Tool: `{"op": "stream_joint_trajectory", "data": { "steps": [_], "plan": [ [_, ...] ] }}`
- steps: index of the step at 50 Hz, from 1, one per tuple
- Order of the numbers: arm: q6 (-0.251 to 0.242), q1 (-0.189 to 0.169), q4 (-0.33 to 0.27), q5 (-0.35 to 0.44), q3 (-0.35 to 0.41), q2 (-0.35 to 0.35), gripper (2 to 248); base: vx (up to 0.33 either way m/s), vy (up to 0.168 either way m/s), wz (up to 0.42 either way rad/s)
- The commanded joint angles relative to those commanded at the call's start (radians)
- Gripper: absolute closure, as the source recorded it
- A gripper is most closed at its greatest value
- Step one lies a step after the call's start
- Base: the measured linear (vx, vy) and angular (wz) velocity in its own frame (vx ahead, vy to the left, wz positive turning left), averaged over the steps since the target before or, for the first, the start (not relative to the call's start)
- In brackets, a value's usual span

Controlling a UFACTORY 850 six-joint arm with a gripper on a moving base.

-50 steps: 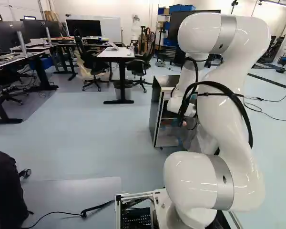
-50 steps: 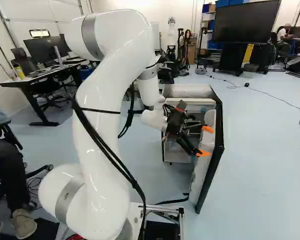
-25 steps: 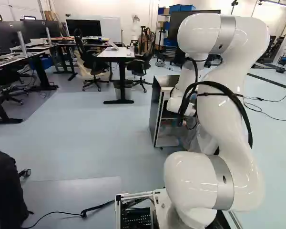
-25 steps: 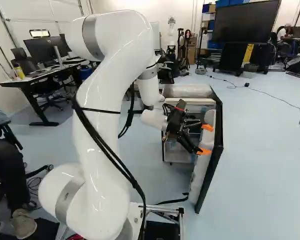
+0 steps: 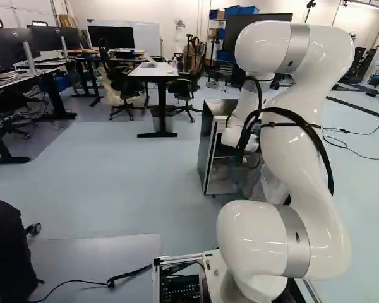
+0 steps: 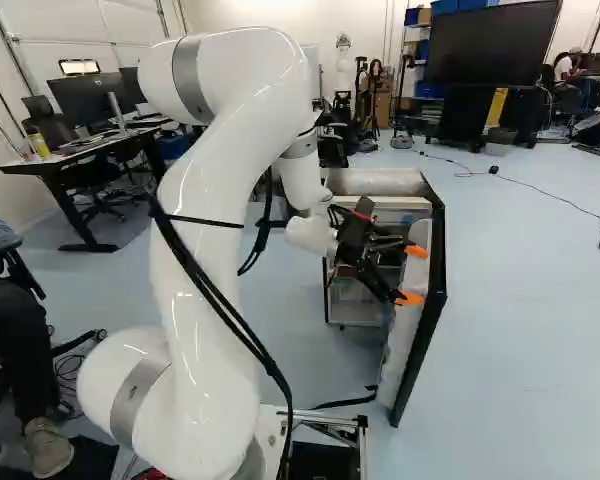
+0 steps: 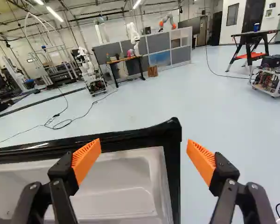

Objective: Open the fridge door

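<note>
The gripper (image 6: 413, 275) is beside the inner side of the fridge door (image 6: 407, 345) in the right base view. That door stands swung out from the fridge (image 6: 378, 182), its shelves showing. In the wrist view the gripper (image 7: 143, 161) is open, orange pads wide apart. One finger lies over the door's white inner liner (image 7: 126, 186); the other is past the black edge (image 7: 171, 144), over floor. The door corner shows between them; whether either finger touches it I cannot tell. The fridge's side (image 5: 206, 142) shows in the left base view, where the arm hides the gripper.
Beyond the door, the wrist view shows a cable (image 7: 72, 120) on the floor, another robot (image 7: 89, 72) and a wheeled cart (image 7: 270, 81). A seated person's dark leg (image 6: 20, 340) is at the left of the right base view. Desks and chairs stand farther back.
My arm has shifted slightly ahead, and the gripper sits a little higher in the right base view. The fridge, its door and the base show no visible movement.
</note>
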Motion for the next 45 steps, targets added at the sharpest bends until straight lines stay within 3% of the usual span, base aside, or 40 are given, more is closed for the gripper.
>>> {"op": "stream_joint_trajectory", "data": {
  "steps": [31, 45],
  "plan": [
    [0.0, -0.119, 0.0, 0.0, -0.122, -0.061, 3, 0.0, 0.0, 0.0],
    [0.0, -0.167, 0.0, 0.0, -0.117, -0.058, 3, 0.0, 0.0, 0.0]
  ]
}}
